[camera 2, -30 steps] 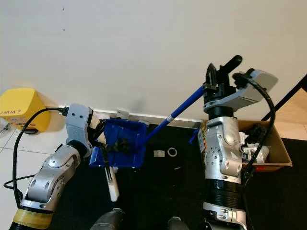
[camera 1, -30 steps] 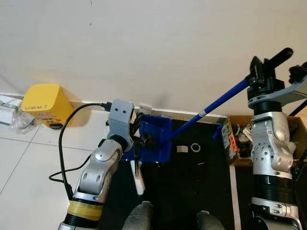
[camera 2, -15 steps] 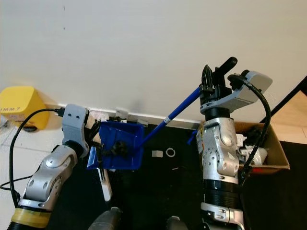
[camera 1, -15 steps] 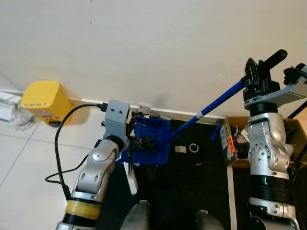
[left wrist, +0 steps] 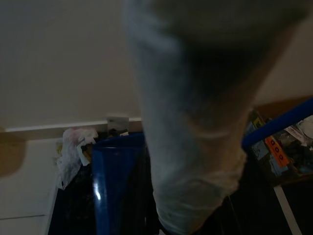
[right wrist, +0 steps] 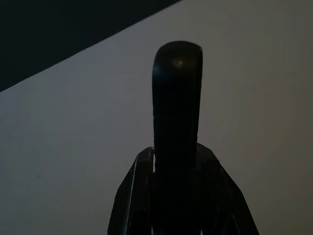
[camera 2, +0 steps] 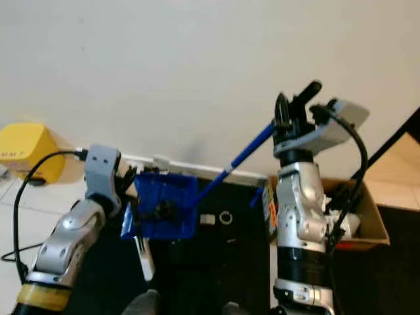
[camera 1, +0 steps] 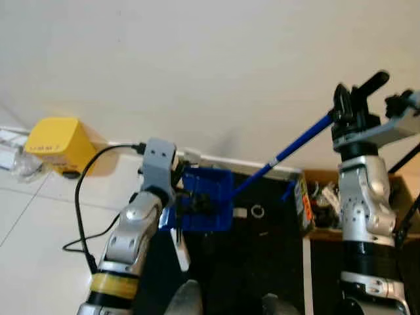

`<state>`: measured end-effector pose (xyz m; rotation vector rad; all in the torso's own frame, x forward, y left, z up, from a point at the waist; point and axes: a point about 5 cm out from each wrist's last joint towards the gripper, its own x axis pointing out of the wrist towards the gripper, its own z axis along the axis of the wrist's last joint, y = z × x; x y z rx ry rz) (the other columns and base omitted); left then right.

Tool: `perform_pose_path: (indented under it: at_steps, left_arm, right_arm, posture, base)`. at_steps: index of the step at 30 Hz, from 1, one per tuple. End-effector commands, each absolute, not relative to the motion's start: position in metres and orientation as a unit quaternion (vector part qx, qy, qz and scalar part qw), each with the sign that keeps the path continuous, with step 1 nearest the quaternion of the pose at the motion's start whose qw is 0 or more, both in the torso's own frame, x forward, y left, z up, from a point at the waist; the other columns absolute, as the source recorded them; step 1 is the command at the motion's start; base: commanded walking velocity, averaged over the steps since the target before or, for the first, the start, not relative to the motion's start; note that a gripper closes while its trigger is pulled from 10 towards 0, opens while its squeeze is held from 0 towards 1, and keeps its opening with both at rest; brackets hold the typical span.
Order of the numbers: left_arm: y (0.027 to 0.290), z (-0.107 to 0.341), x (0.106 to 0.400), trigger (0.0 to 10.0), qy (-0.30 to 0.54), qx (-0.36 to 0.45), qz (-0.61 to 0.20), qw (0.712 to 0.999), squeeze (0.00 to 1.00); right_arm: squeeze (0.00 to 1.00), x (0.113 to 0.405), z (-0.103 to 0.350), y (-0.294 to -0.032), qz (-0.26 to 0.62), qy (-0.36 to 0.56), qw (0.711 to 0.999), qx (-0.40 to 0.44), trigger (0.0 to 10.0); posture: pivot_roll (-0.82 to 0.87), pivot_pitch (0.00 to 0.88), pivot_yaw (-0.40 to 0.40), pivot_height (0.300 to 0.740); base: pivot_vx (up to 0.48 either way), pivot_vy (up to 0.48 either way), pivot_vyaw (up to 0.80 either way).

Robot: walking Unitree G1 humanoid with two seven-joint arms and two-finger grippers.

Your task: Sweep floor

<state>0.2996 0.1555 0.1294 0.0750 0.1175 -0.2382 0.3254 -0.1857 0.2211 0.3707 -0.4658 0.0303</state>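
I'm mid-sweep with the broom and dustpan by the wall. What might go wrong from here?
1. The right end effector grips the dustpan handle at its very top, so the far end may be hard to steer and could skid past the small ring on the dark mat.
2. The dustpan in the right end effector looks tilted; swept bits may slide under or out.
3. The cardboard box stands close by the right arm and could get bumped.

- Blue dustpan [camera 1: 209,200] sits tight against wall baseboard [camera 1: 216,159]; no passage behind it.
- Dustpan handle [camera 1: 283,155] slants across its right side.
- Cardboard box [camera 2: 364,220] blocks further right.
- Tile floor [camera 1: 39,216] left of dustpan open, up to yellow box [camera 1: 58,144].
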Motion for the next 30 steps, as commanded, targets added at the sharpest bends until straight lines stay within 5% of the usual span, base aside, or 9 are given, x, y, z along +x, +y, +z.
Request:
perform_pose_path:
  at_steps: [1, 9, 30]
  left_arm:
    - [0.1530, 0.1341, 0.3009, 10.0, 0.042, 0.043, -0.121, 0.991, 0.00]
    - [0.1529, 0.1333, 0.3009, 10.0, 0.043, 0.037, -0.119, 0.991, 0.00]
    - [0.1534, 0.1338, 0.3027, 10.0, 0.044, 0.034, -0.115, 0.992, 0.00]
  right_arm:
    - [0.00, 0.3234, 0.2235, -0.1897, 0.011, -0.240, 0.952, 0.190, 10.0]
    - [0.00, 0.3234, 0.2224, -0.1896, 0.011, -0.238, 0.952, 0.190, 10.0]
    - [0.00, 0.3237, 0.2211, -0.1882, 0.013, -0.237, 0.953, 0.190, 10.0]
  posture:
    - [0.14, 0.108, 0.040, 0.740]
    - [0.14, 0.111, 0.041, 0.740]
    - [0.15, 0.115, 0.044, 0.740]
  base:
    - [0.262, -0.300, 0.00]
    - [0.262, -0.295, 0.00]
    - [0.000, 0.000, 0.00]
